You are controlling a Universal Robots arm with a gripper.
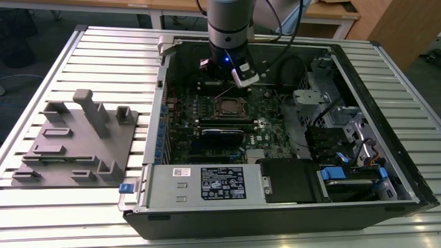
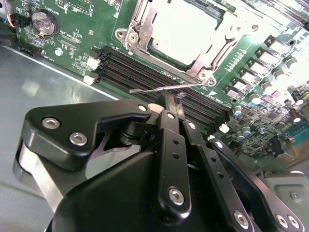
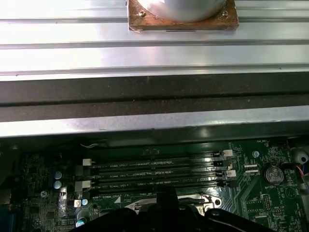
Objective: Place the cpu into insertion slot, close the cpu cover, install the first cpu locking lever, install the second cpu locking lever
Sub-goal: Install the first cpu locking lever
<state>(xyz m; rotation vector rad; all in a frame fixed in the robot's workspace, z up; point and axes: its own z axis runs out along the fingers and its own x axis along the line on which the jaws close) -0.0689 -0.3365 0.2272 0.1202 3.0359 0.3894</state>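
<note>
The cpu (image 2: pixel 181 24) lies silvery in the insertion slot (image 1: pixel 231 107), in the middle of the green motherboard inside the open computer case. The cpu cover (image 2: pixel 140 46) is down around it, its metal frame framing the chip. A thin wire locking lever (image 2: pixel 145 90) stands free along the socket's edge, above the black memory slots. My gripper (image 2: pixel 169 99) is shut, its narrow tip right at this lever's middle. In the exterior view the gripper (image 1: pixel 234 85) hangs just behind the socket. In the first wrist view the socket's metal rim (image 3: pixel 145 204) peeks past the black gripper body.
Black memory slots (image 3: pixel 159 176) run beside the socket. A black card (image 1: pixel 222 135) sits nearer the power supply (image 1: pixel 206 183). Drive bays and cables (image 1: pixel 337 134) fill the exterior view's right. A grey fixture with pegs (image 1: pixel 76 139) stands on the slatted table at the left.
</note>
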